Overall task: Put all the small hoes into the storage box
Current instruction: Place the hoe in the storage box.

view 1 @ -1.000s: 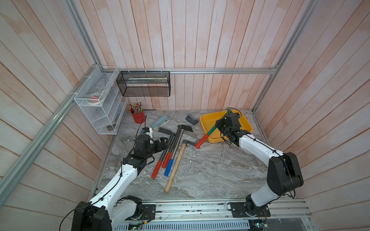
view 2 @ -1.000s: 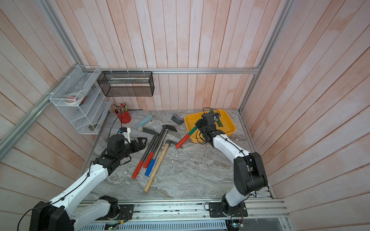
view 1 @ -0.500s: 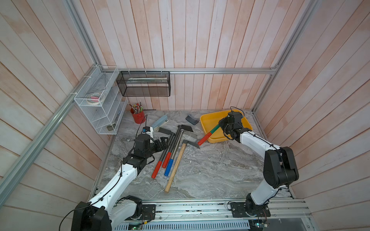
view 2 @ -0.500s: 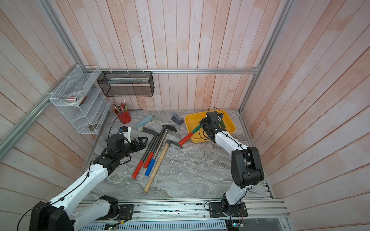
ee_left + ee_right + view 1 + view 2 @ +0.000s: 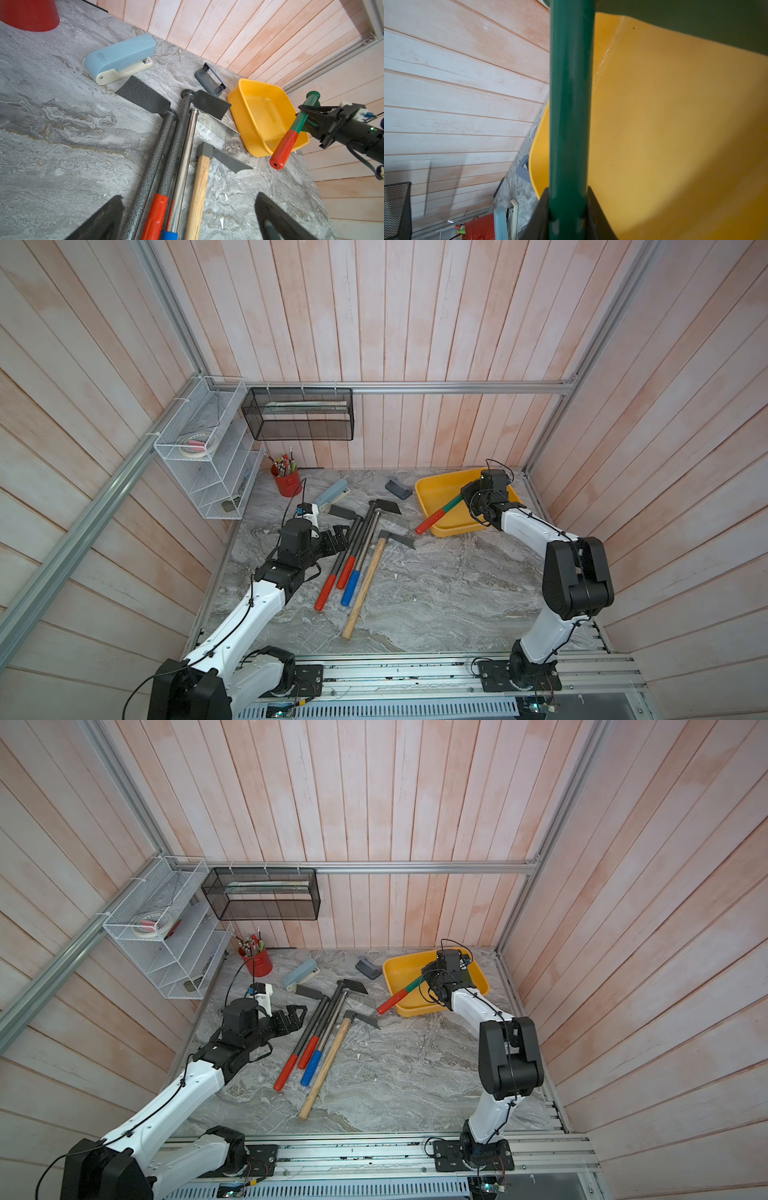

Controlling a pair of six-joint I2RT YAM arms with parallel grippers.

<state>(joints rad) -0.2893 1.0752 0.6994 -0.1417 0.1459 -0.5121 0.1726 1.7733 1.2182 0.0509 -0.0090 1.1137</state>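
Observation:
The small hoe (image 5: 452, 503) has a green shaft and a red grip. My right gripper (image 5: 466, 494) is shut on the green shaft (image 5: 569, 104) and holds it slanted above the storage box (image 5: 438, 488), a shallow yellow tray at the back right. The red grip (image 5: 283, 148) sticks out past the tray's near rim (image 5: 255, 145), above the table. In both top views the gripper hides the blade end. My left gripper (image 5: 334, 537) stands open, high above the table by the tools lying at the left (image 5: 189, 197), holding nothing.
Several long tools (image 5: 357, 556) lie side by side mid-table: speckled shafts with red grips, a chrome one with a blue grip, a wooden one. A blue stapler (image 5: 332, 493), a grey punch (image 5: 398, 488) and a red pen cup (image 5: 287, 483) sit at the back. A white wire rack (image 5: 208, 456) and a black mesh basket (image 5: 299, 414) hang on the walls.
My right gripper has carried the small hoe a little toward the back right, further over the storage box. The left arm has not moved.

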